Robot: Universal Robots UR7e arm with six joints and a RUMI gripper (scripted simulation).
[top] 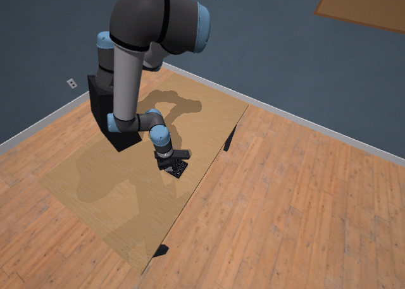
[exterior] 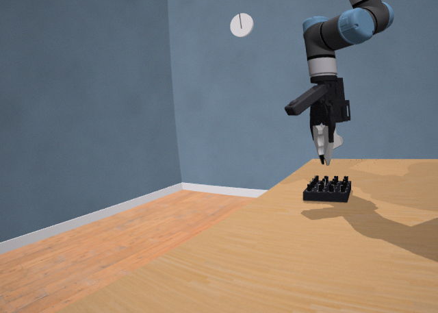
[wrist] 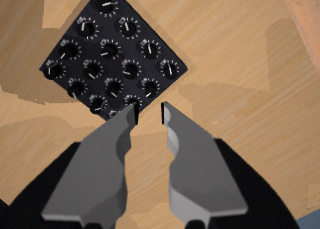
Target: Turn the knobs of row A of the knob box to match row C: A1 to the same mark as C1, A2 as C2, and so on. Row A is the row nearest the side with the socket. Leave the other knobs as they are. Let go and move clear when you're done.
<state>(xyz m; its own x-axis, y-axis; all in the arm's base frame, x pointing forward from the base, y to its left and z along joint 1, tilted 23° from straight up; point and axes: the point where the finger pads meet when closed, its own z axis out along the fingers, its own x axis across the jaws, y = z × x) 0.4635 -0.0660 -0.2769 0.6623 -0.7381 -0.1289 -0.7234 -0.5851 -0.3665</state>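
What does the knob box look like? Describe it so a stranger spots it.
On the pale wooden table, look just below the arm's gripper. The knob box is a low black square studded with rows of white-marked knobs, dark against plain wood.

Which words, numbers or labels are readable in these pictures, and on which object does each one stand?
None can be read.
Knob box: small white labels beside the knobs, too blurred to read.
Wall clock: one hand, no numbers visible.

You see a light wooden table (exterior: 247, 253) carrying one thing: the black knob box (exterior: 327, 190), sitting flat near the table's far right edge.
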